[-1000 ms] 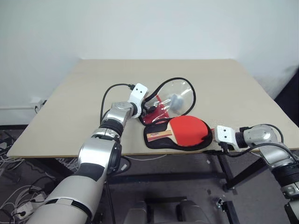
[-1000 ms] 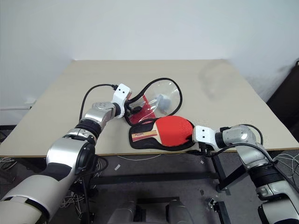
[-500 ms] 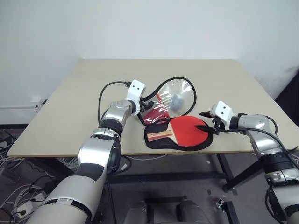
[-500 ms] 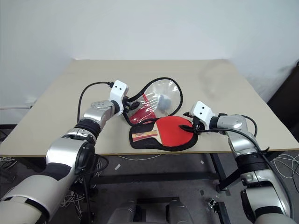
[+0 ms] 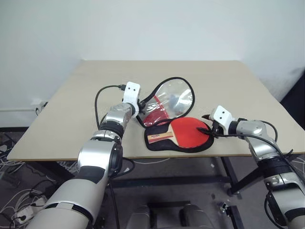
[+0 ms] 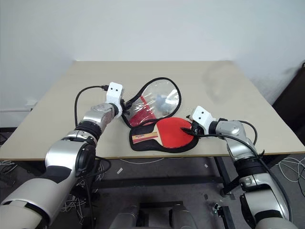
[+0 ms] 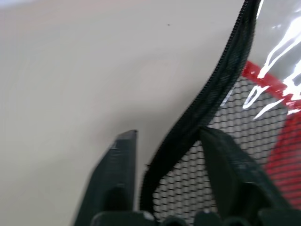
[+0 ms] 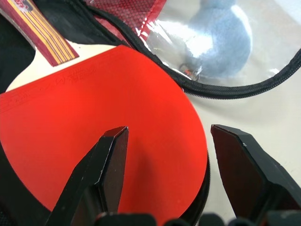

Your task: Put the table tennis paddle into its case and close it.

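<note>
White wall behind, and a pale wooden counter (image 5: 71, 119) carries everything close to its near edge. The case (image 5: 167, 102) lies open in two halves: its black lower half flat by the near edge, its clear-windowed lid tilted up behind. The table tennis paddle (image 5: 183, 133) rests in the lower half, red face up, handle pointing toward the counter's left edge, so it looks already seated and only closing remains. The left gripper (image 7: 164, 155) is closing on the lid's black zip rim, one finger either side, likely to swing it over. The right gripper (image 8: 164, 155) hovers with its fingers spread over the paddle's round end, gripping nothing, perhaps steadying it. A pale blue-grey object shows through the lid's window.
</note>
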### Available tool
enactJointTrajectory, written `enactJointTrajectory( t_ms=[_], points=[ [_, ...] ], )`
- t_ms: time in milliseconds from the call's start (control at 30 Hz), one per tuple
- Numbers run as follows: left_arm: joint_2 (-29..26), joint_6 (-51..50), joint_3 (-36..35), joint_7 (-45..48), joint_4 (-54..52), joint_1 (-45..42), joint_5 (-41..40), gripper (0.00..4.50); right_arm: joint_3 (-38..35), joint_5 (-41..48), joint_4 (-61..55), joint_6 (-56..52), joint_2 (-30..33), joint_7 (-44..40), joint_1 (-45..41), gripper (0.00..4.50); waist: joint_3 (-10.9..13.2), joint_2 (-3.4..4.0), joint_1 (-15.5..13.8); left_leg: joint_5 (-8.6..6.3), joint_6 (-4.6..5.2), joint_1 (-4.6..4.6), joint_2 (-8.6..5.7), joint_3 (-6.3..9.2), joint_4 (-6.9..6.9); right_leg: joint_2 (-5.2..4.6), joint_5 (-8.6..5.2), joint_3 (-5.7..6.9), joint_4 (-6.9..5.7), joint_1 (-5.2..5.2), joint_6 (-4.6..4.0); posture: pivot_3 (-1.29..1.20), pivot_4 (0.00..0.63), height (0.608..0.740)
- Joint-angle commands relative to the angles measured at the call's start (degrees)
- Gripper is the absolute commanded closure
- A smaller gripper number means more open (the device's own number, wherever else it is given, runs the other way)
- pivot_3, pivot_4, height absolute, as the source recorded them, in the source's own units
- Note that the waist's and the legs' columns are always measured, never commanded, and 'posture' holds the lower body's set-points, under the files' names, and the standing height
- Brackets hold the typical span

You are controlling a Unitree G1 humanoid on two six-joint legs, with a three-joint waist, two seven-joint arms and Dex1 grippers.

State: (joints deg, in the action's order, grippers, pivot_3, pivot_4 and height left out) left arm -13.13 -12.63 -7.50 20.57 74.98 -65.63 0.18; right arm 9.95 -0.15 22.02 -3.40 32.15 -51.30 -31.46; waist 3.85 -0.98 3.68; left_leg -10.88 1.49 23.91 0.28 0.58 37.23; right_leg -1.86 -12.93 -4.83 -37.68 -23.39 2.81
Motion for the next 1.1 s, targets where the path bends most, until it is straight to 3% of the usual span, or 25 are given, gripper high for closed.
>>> enactJointTrajectory(
  t_ms=[33,267,400,533,833,1100],
  points=[
    [0.26,-3.05,-3.02,5.95,-1.14,-2.66,-4.06,3.49,-1.22,0.17,-2.7,0.39,-0.08,1.06,-0.54,1.46,0.0,0.0,0.0,0.0,0.0,0.01,0.0,0.0,0.0,0.0,0.0,0.0,0.0,0.0,0.0,0.0,0.0,0.74],
    [-0.14,-6.52,-3.62,12.77,-2.41,-1.79,-5.88,3.49,-1.07,0.06,-2.69,0.61,-0.51,2.16,-0.55,1.46,0.0,0.0,0.01,0.0,0.0,0.0,0.0,0.01,0.01,0.0,0.0,0.0,0.0,0.01,0.0,0.0,0.0,0.74],
    [-0.84,-2.48,-3.99,14.98,-4.5,-1.07,-6.47,3.49,-0.96,-0.19,-2.43,0.68,-0.81,2.49,-0.76,1.46,0.0,0.0,0.01,0.0,0.0,0.0,0.0,0.01,0.0,0.0,0.0,0.0,0.0,0.01,0.0,0.0,0.0,0.74],
    [-2.32,1.29,-6.48,14.18,-6.56,-0.57,-8.58,2.82,-0.84,-0.85,-2.2,1.12,-0.96,3.13,-0.64,1.46,0.0,0.0,0.03,0.0,0.0,0.0,0.0,0.0,0.0,0.0,0.0,-0.01,0.0,0.0,0.0,0.0,0.0,0.74],
    [-5.68,1.88,-10.64,2.93,-7.22,3.04,-10.92,0.52,-1.05,-1.05,-3.38,0.7,-1.14,3.56,0.5,1.46,0.0,0.0,0.0,0.0,0.0,-0.02,0.01,0.01,0.0,0.0,0.0,-0.02,0.0,0.03,0.0,0.0,0.0,0.74],
    [-5.89,-3.74,-11.91,5.39,-6.8,6.89,-13.23,0.52,-1.91,-0.32,-5.81,-0.73,-1.82,4.48,2.85,1.46,-0.02,-0.03,-0.56,0.0,0.0,-0.02,0.01,0.02,0.04,0.0,0.0,0.01,-0.01,0.06,-0.01,0.0,0.0,0.74]
  ],
)
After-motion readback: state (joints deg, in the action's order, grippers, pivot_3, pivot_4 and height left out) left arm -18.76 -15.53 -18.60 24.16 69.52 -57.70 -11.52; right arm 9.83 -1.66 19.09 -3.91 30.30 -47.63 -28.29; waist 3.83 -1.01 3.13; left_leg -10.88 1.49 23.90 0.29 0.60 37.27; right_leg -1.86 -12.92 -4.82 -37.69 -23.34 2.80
